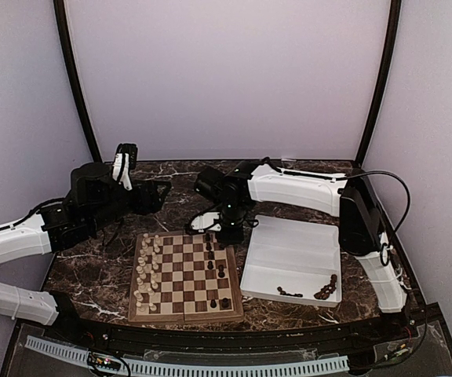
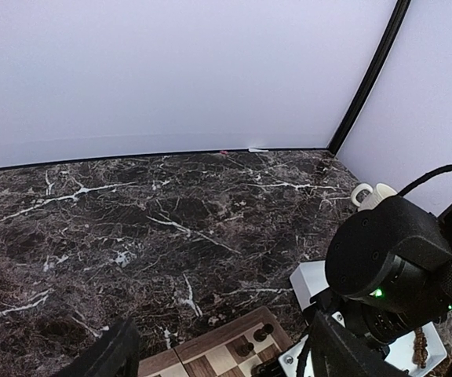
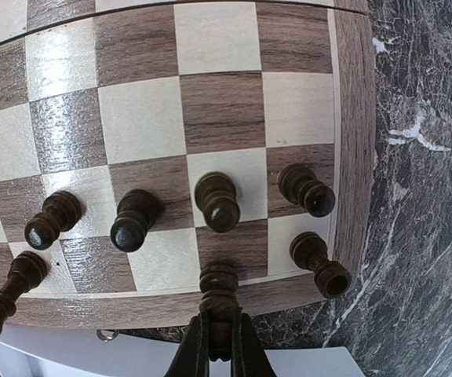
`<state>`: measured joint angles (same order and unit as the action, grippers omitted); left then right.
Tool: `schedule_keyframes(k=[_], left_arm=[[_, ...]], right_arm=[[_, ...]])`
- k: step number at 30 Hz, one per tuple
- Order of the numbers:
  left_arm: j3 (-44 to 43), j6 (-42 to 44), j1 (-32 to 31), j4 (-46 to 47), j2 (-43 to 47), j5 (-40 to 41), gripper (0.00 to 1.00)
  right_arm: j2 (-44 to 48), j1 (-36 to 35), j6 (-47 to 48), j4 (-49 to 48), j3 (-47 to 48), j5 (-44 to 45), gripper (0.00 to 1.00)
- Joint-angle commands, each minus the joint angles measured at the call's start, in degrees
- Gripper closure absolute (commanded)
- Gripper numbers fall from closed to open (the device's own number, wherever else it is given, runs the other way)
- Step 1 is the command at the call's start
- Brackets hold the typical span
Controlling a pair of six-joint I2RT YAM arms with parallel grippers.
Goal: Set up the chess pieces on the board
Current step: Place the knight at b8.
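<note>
The surface [image 2: 132, 220] looks like dark polished marble, glossy and white-veined. The board [image 3: 218, 110] is grained wood with a satin finish. The chess pieces [image 3: 216, 200] are smooth, faintly shiny turned wood, and the tray [image 1: 289, 243] is smooth white plastic.

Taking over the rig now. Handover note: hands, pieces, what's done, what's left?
Left hand: open, empty, off the board's far left corner.
Right hand: shut on a dark piece at the board edge nearest the white tray.
Done: cream pieces lined up in two rows on the left side; several dark chessmen stand on the right side.
Left: set down the held piece, then probably bring over the loose dark ones lying in the tray.
</note>
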<state>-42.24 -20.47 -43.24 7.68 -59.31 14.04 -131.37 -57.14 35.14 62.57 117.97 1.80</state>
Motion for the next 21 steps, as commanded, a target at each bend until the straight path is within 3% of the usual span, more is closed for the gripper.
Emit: schedule_keyframes(k=[1, 14, 21], left_arm=[[0.73, -0.09, 0.32, -0.39, 0.64, 0.42, 0.23], [1.05, -0.27, 0.32, -0.73, 0.83, 0.10, 0.23], [1.13, -0.32, 0.33, -0.70, 0.80, -0.04, 0.23]], right_arm=[[-0.90, -0.60, 0.11, -0.65, 1.89, 0.04, 0.97], [-2.05, -1.04, 0.05, -0.52, 2.51, 0.17, 0.95], [-1.23, -1.21, -0.24, -1.09, 2.31, 0.66, 0.80]])
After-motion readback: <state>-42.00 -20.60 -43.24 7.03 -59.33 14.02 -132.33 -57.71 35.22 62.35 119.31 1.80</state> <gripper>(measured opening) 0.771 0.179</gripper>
